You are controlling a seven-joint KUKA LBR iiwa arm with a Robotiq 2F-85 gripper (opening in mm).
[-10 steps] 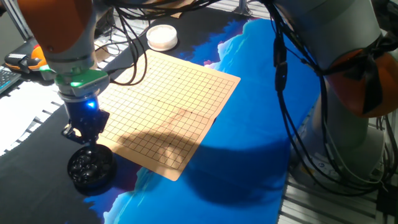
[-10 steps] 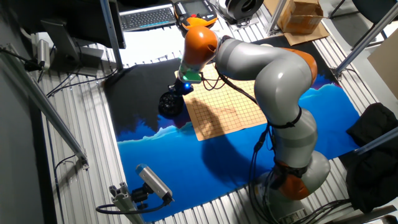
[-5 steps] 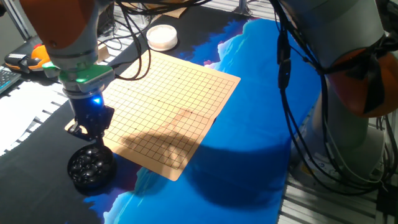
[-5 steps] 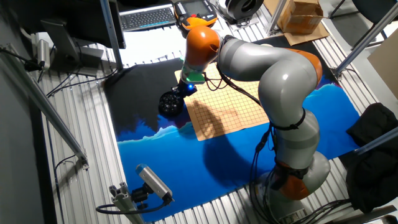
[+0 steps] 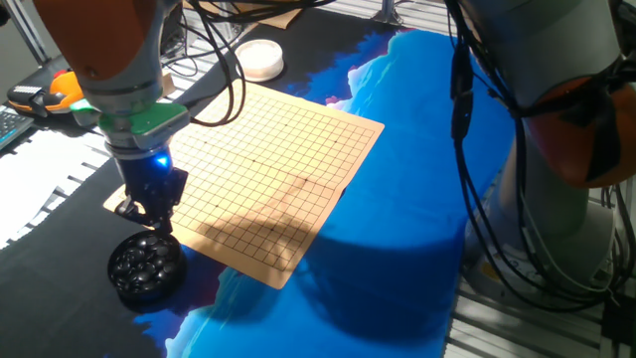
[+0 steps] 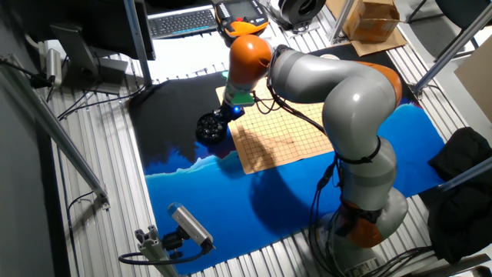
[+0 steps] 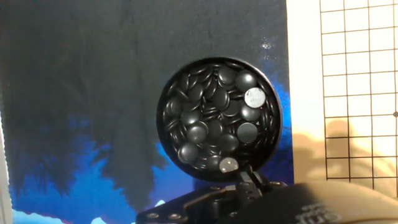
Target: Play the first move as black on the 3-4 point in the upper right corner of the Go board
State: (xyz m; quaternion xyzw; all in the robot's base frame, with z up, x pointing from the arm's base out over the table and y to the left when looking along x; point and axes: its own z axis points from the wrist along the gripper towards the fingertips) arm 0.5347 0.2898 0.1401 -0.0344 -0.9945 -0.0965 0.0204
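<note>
The wooden Go board (image 5: 268,169) lies on the blue and black cloth and carries no stones. A round black bowl (image 5: 145,267) full of black stones stands off its near left corner. My gripper (image 5: 151,214) hangs just above the bowl's board-side rim, also seen from the other side (image 6: 223,115). In the hand view the fingertips (image 7: 244,179) are close together over the bowl's rim (image 7: 159,118). A small glossy stone, the black (image 7: 228,165), sits at their tips. The board's grid (image 7: 354,93) fills the right side.
A white bowl (image 5: 258,58) stands beyond the board's far corner. Cables hang from the arm above the board. The arm's grey base (image 6: 361,215) stands at the right edge of the cloth, with a keyboard (image 6: 181,21) behind the table.
My gripper has risen off the bowl and shifted a little toward the board's edge. The bowl and the board have not moved.
</note>
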